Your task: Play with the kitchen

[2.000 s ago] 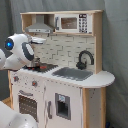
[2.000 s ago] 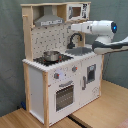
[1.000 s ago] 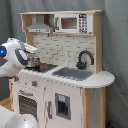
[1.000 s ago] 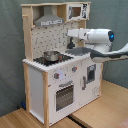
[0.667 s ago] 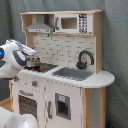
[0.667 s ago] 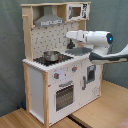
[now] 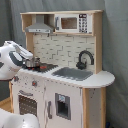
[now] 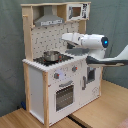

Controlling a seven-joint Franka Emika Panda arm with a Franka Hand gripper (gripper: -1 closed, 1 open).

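The claw [image 8: 64,38] is seen at the end of the white arm, held above the stovetop [image 8: 52,60] of the kitchen [image 8: 57,65]; whether its fingers are spread or closed cannot be told, and nothing is visibly held. Just below and beside the claw, a small metal pot [image 8: 50,55] is seen standing on the black stovetop; in the first exterior view the same pot [image 7: 32,62] is partly covered by the white arm at the first exterior view's left. Behind the claw, the tiled back wall of the kitchen is seen, and above it the grey hood [image 8: 50,21] with the small microwave [image 7: 72,23] next to it. Further from the claw along the bench, the grey sink [image 7: 74,73] and the black faucet [image 7: 85,59] are seen. Below the claw, the knobs [image 8: 59,76] and the oven door [image 8: 64,95] are set into the white front. The kitchen is placed on a wooden floor [image 8: 100,112] before a grey curtain [image 8: 10,50].
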